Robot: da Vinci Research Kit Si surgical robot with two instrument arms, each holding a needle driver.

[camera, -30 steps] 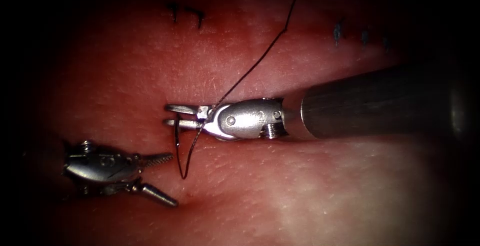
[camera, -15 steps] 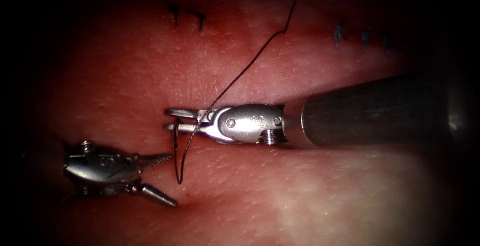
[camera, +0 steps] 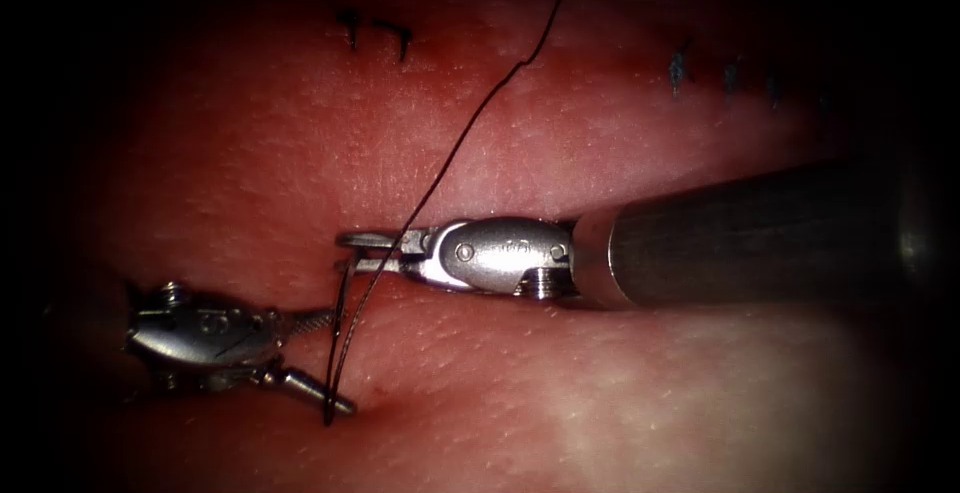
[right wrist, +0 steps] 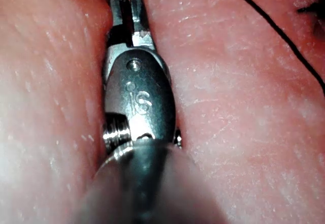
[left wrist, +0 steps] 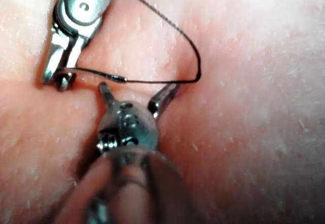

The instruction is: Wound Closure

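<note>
Endoscope view had the needle (camera: 338, 338) as a dark thin curve hanging from the R tool (camera: 362, 251) toward 6 o'clock, its thread bending just by the L tool's lower jaw. R tool's jaws were closed on the needle at its upper end, by the tip, shaft coming in from 3 o'clock along the cut (camera: 300, 283). Thread (camera: 470, 128) ran from the needle's free lower end down to that bend, then back up across the R tool toward 1 o'clock, over the tissue & out of view. L tool (camera: 320, 353) lay at 8 o'clock from the R jaws, its jaws spread wide, holding nothing, needle & thread crossing the gap betw. them. L wrist view: L tool (left wrist: 137, 94) open in a V, needle (left wrist: 152, 81) & thread lying across just beyond its tips, R tool (left wrist: 58, 74) clamped on one end. R wrist view: R tool (right wrist: 127, 5) w/ jaws together, thread (right wrist: 274, 28) crossing the tissue (right wrist: 228, 132).
</note>
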